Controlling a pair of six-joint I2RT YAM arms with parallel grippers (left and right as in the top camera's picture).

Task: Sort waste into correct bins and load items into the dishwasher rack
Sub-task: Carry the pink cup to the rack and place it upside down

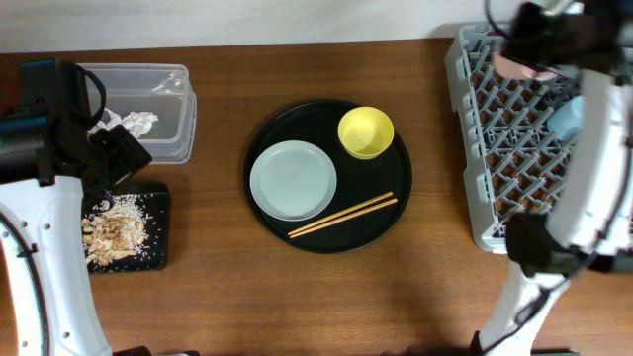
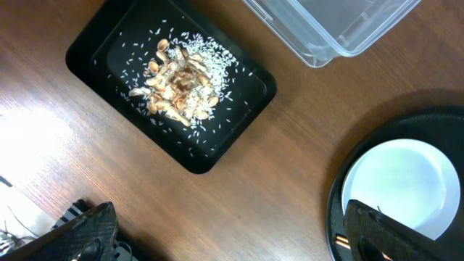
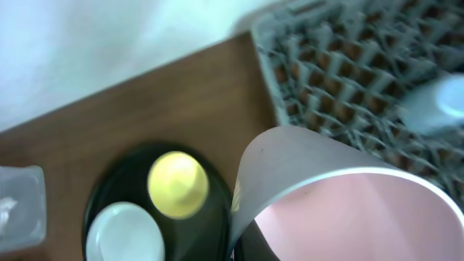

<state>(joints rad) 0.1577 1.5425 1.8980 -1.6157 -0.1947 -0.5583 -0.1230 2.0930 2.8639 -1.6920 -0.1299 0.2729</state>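
Note:
My right gripper [image 1: 529,49] is shut on the pink cup [image 3: 348,217] and holds it above the far left corner of the grey dishwasher rack [image 1: 475,148]. The light blue cup [image 1: 569,119] lies in the rack. My left gripper [image 2: 232,243] is open and empty above bare table, between the flat black tray [image 2: 239,123] and the grey-green plate [image 2: 399,177]. Food scraps [image 1: 114,232] lie on the flat black tray. A white napkin [image 1: 134,124] lies in the clear tub [image 1: 173,79]. The plate [image 1: 292,180], yellow bowl [image 1: 366,132] and chopsticks [image 1: 341,216] sit on the round black tray. The wrapper is not in view.
The round black tray [image 1: 326,242] sits mid-table. Scattered rice grains surround the scraps in the flat tray. The left arm's white links run along the table's left edge, the right arm's along the rack's right side. A wall edge lies beyond the rack.

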